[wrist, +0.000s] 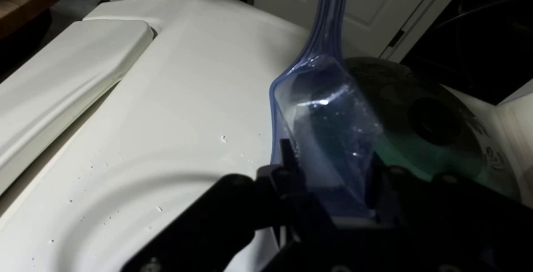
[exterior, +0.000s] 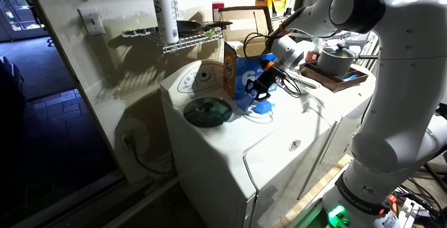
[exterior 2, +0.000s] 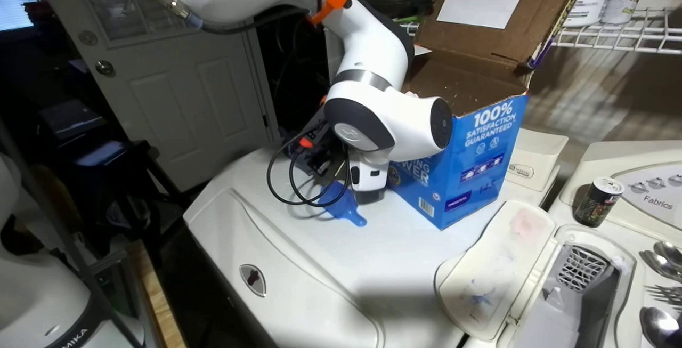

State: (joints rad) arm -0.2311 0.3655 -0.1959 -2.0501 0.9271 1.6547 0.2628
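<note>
Gripper (wrist: 332,159) holds a translucent blue scoop (wrist: 327,118), tilted, between its fingers, over the white laundry machine (exterior: 241,137) and near the open Tide box (exterior: 241,85). On the machine, just beside, lies another blue scoop (exterior 2: 347,209) (its stubby handle shows in an exterior view).

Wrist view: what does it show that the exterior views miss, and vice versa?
Only wrist: small pale flecks on the white washing-machine top.
Only exterior, both views: open blue cardboard box, white robot arm.
Shared: black gripper and that white top, in all three; translucent blue plastic scoop and dark green round lid, in an exterior view too.
</note>
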